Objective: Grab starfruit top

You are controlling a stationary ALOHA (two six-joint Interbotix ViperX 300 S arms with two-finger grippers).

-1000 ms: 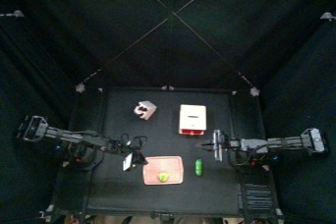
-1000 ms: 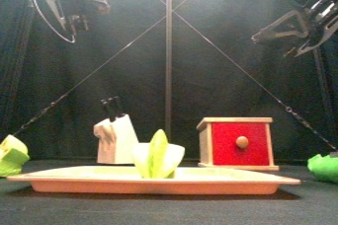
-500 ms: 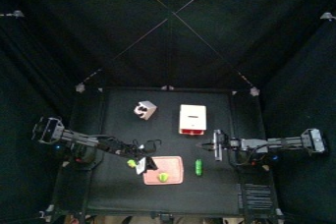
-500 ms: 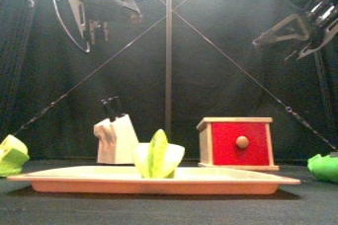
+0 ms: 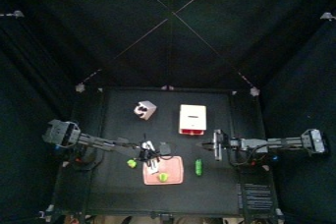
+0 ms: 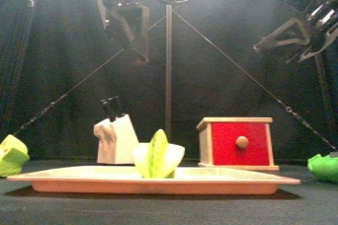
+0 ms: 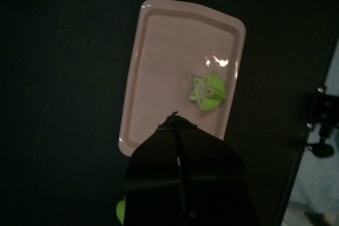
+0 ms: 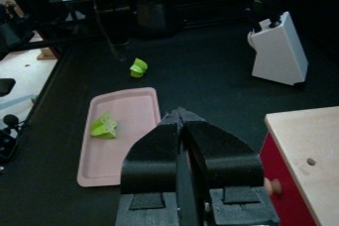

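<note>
The starfruit (image 5: 161, 177), small, pale yellow-green and lumpy, lies on the pink tray (image 5: 172, 165) near the table's front. It stands upright in the front view (image 6: 158, 156). My left gripper (image 5: 149, 158) hangs shut high above the tray's left edge, holding nothing. In its wrist view the closed jaws (image 7: 172, 123) point down at the tray (image 7: 179, 52), with the starfruit (image 7: 207, 89) just beyond the tip. My right gripper (image 5: 210, 149) rests shut to the right of the tray, raised (image 6: 288, 34). Its wrist view (image 8: 179, 121) also shows the starfruit (image 8: 105, 126).
A slim bright-green piece (image 5: 197, 167) lies right of the tray. A tiny lime-green bit (image 5: 130, 164) lies to its left. A white knife block (image 5: 143, 109) and a red-fronted wooden box (image 5: 194, 118) stand farther back.
My left arm has swung rightward from the table's left side to above the tray, still shut. The right arm and all objects stayed put.
</note>
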